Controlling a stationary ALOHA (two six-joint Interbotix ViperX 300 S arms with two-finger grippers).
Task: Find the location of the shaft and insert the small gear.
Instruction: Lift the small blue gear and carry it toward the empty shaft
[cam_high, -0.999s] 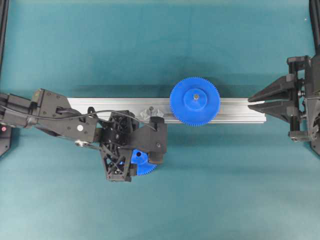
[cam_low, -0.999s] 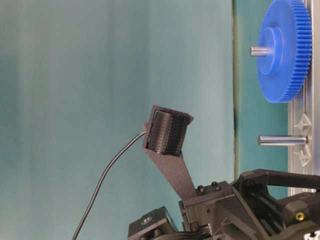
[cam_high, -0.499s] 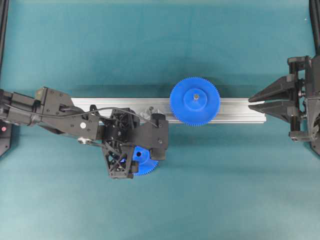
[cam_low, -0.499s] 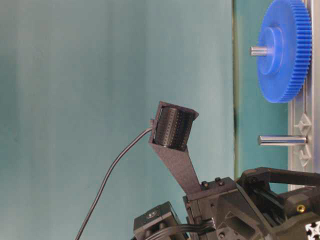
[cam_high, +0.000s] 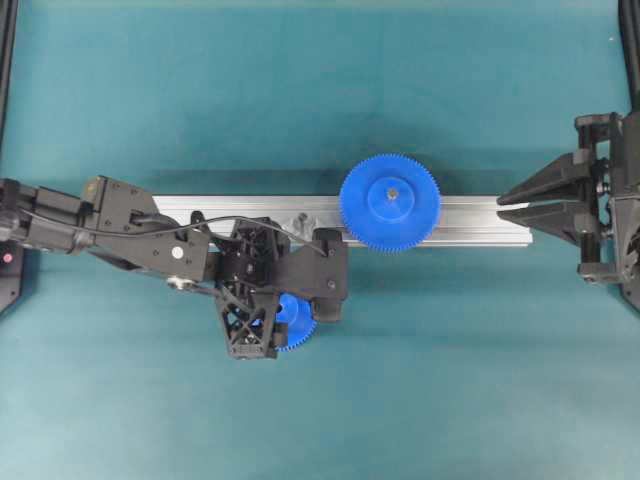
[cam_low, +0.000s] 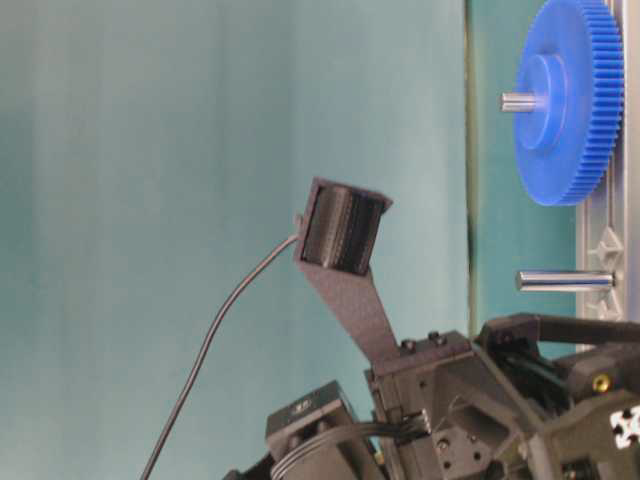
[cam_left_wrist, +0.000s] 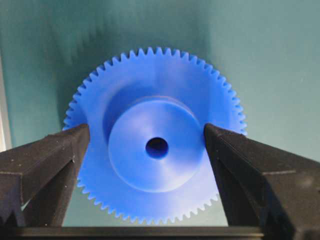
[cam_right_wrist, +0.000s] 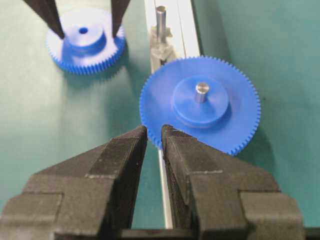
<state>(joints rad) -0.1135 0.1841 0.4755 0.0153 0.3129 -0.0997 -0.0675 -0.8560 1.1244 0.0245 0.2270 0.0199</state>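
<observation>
The small gear (cam_left_wrist: 157, 150) is a blue toothed wheel lying flat on the teal mat, hub up. My left gripper (cam_left_wrist: 146, 132) is open and straddles the hub: the right fingertip is at the hub's edge and the left one stands a little off it. From above, the left arm covers most of the small gear (cam_high: 297, 324). The shaft (cam_right_wrist: 160, 20), a thin grey pin, stands bare on the rail just beyond the gear. My right gripper (cam_right_wrist: 154, 131) is shut on nothing, far right by the rail's end.
A larger blue gear (cam_high: 389, 202) sits on its own pin on the aluminium rail (cam_high: 470, 215), right of the shaft (cam_low: 565, 281). Black frame posts (cam_high: 8, 60) stand at the left and right edges.
My left arm has slid right and slightly toward the front, settling its open fingers around the small gear's hub. The gear, the shaft and the right arm have not moved.
</observation>
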